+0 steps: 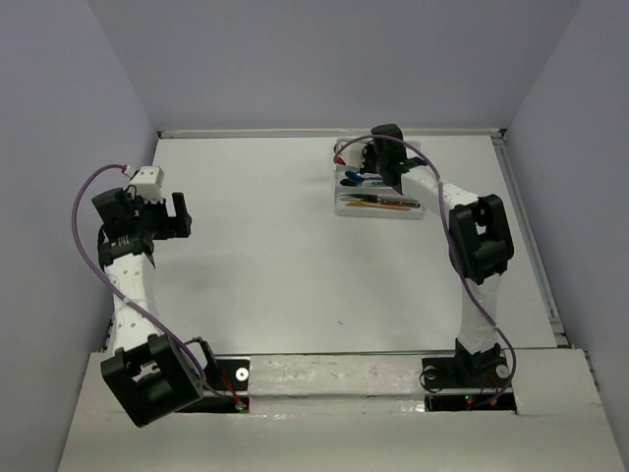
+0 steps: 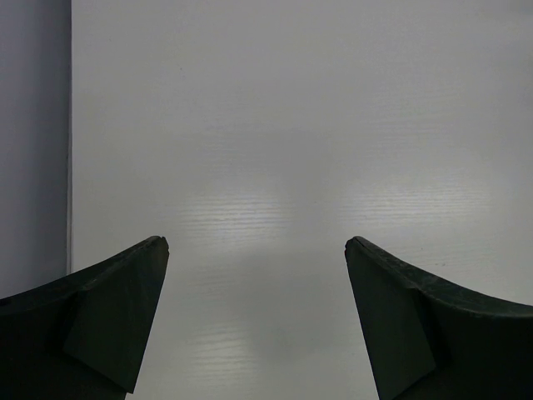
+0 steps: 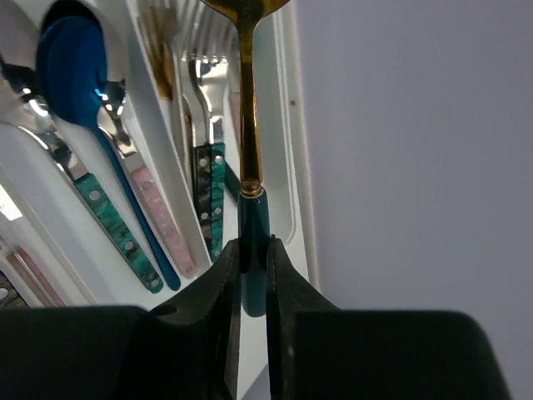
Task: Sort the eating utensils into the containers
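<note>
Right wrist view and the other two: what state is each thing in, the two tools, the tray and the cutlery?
Left tool: open, holding nothing.
Right tool: shut on the gold utensil.
Gold utensil: gripped by its teal handle over the tray's outer compartment, not yet released.
White tray: partly filled.
Blue spoon: lying in the tray.
Pink-handled utensil: lying beside the blue spoon.

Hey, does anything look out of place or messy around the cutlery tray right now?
Nothing stands out. The utensils in the white tray lie lengthwise in their compartments. The only one not lying down is the gold teal-handled utensil, clamped in the right gripper above the tray's outer compartment.
</note>
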`<state>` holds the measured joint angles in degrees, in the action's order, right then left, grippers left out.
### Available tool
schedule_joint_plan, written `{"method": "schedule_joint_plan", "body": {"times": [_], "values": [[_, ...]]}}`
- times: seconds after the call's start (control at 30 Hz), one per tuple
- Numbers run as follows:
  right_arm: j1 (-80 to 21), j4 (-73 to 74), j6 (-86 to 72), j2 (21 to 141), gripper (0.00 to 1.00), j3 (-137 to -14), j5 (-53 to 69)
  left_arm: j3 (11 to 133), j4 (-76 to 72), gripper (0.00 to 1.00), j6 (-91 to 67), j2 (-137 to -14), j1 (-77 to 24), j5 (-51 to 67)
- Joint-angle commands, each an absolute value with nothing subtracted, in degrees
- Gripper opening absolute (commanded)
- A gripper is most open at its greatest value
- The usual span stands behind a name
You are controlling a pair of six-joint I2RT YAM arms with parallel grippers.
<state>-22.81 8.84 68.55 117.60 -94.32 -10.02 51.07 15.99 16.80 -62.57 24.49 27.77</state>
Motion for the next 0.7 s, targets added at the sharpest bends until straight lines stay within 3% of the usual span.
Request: {"method": "schedule_joint_plan", "body": {"times": [0.0,0.67], "values": [[-21.1,7.6,76.7,116.8,0.00,-92.8,-0.5,51.1,13.8,0.99,16.0,-63.0,24.9,27.2],[-15.6,4.4,80.2,123.4,0.00,-88.4,0.4,50.8,13.3,0.99,15.6,-64.6,24.9,25.8]]}}
